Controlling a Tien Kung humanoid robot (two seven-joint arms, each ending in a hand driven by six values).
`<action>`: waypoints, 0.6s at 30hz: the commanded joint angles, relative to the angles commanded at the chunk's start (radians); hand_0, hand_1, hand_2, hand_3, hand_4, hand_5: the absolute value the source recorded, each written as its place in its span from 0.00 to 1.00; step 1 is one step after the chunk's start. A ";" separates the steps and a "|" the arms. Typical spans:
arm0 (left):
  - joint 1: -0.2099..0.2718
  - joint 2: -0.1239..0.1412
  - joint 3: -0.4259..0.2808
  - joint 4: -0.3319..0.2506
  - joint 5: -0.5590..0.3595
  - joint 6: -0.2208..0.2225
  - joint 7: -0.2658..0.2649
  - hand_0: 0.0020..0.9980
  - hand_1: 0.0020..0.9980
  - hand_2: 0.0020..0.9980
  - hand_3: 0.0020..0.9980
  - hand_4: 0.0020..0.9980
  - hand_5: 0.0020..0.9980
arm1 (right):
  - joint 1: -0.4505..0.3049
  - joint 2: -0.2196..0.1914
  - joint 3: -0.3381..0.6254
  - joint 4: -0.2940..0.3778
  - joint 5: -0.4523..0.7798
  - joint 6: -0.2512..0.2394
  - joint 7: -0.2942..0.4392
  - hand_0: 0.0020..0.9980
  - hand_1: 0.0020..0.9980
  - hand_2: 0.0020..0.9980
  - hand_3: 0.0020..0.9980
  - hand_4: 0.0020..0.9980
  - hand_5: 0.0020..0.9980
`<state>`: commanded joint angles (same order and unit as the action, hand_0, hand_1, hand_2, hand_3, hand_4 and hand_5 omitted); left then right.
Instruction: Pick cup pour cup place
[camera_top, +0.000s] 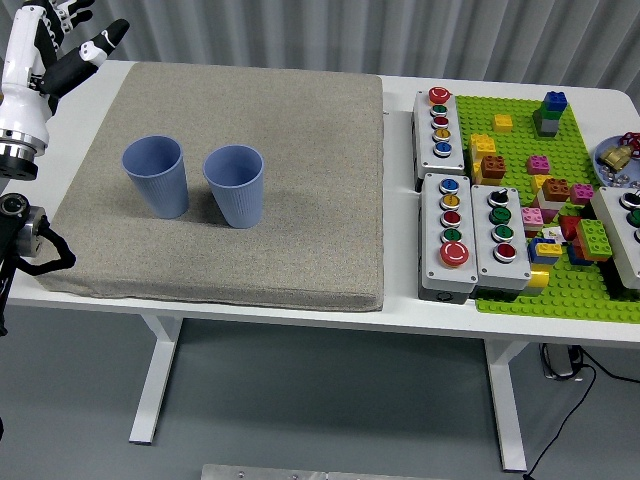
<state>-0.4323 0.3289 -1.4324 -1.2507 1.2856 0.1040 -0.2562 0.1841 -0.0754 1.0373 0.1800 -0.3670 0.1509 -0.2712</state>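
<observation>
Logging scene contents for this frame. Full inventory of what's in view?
cups: 2, blue, upright side by side on the mat's left part, second one to the right
mat: 1, grey-beige, covers the table's left and middle
table: 1, white
button boxes: at least 4, grey with coloured buttons, right of the mat; one cut off at the right edge
baseplate: 1, green, far right, with scattered coloured bricks
dish: 1, blue-grey, right edge, small items inside
left hand: 1, white and black, fingers spread, raised at top left, holding nothing
</observation>
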 joint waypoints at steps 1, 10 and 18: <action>0.003 -0.003 -0.007 0.000 0.002 -0.004 0.001 0.77 0.82 1.00 1.00 1.00 0.55 | 0.000 0.000 0.000 0.000 -0.001 0.000 -0.001 0.75 0.71 0.76 0.62 0.20 0.17; 0.016 -0.070 -0.138 -0.041 -0.040 -0.029 -0.015 0.77 0.82 1.00 1.00 1.00 0.59 | 0.004 0.000 0.003 0.000 -0.004 0.000 -0.003 0.75 0.71 0.76 0.62 0.20 0.17; 0.017 -0.140 -0.227 -0.064 -0.038 -0.054 -0.027 0.98 0.99 1.00 1.00 1.00 0.66 | 0.008 -0.001 0.008 0.000 -0.007 0.000 -0.002 0.75 0.71 0.76 0.62 0.20 0.17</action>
<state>-0.4157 0.1889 -1.6590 -1.3148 1.2472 0.0500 -0.2836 0.1924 -0.0759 1.0449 0.1800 -0.3738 0.1509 -0.2730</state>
